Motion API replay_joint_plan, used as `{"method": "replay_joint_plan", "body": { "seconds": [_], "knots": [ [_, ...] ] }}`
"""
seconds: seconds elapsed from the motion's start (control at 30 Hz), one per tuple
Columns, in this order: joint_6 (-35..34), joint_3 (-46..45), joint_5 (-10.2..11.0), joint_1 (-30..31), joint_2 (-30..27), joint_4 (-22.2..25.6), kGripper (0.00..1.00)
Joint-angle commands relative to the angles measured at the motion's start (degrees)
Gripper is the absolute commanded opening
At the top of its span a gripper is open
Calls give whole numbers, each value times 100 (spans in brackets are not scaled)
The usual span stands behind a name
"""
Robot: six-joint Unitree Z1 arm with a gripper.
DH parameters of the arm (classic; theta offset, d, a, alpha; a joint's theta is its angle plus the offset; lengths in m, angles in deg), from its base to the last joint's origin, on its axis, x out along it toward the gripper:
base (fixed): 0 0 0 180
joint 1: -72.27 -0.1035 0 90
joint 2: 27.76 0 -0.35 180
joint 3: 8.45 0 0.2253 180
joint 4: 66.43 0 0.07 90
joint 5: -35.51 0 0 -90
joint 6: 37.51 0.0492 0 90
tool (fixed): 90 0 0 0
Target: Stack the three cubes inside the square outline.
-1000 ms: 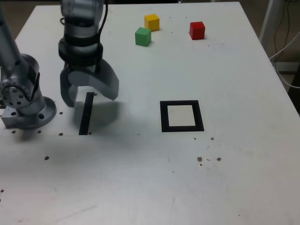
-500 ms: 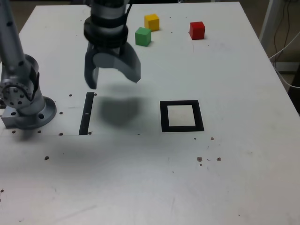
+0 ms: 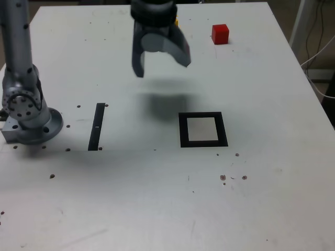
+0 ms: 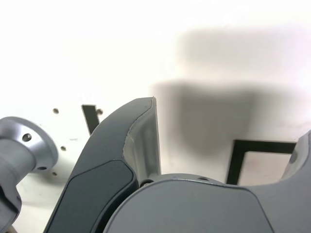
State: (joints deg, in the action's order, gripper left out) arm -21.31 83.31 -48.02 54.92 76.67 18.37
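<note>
My gripper [image 3: 161, 67] hangs open and empty above the far middle of the table, its jaws spread wide. The red cube [image 3: 220, 33] sits alone at the far right of the exterior view. Only a sliver of the yellow cube [image 3: 176, 22] shows beside the gripper body, and the green cube is hidden behind it. The square outline [image 3: 203, 129], black-bordered with a pale centre, lies nearer the camera and to the right of the gripper, with nothing inside. In the wrist view, a corner of the square outline [image 4: 265, 158] shows beyond one dark finger [image 4: 141, 141].
A narrow black strip [image 3: 96, 126] lies flat on the white table [image 3: 157, 198] at the exterior view's left. Just left of it stands the arm's metal base [image 3: 29, 117]. Cables hang off the table's right edge [image 3: 316, 57].
The gripper has swung from over the black strip toward the far middle of the table, now covering the green and yellow cubes. It has stayed open. The cubes have not moved.
</note>
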Motion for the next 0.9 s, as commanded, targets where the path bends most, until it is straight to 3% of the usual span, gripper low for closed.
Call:
{"method": "replay_joint_plan", "body": {
  "seconds": [0.0, 0.87],
  "knots": [
    [97, 210, -21, -131, 143, 111, 99],
    [969, 3450, -332, -1604, 2128, 1053, 99]
  ]
}}
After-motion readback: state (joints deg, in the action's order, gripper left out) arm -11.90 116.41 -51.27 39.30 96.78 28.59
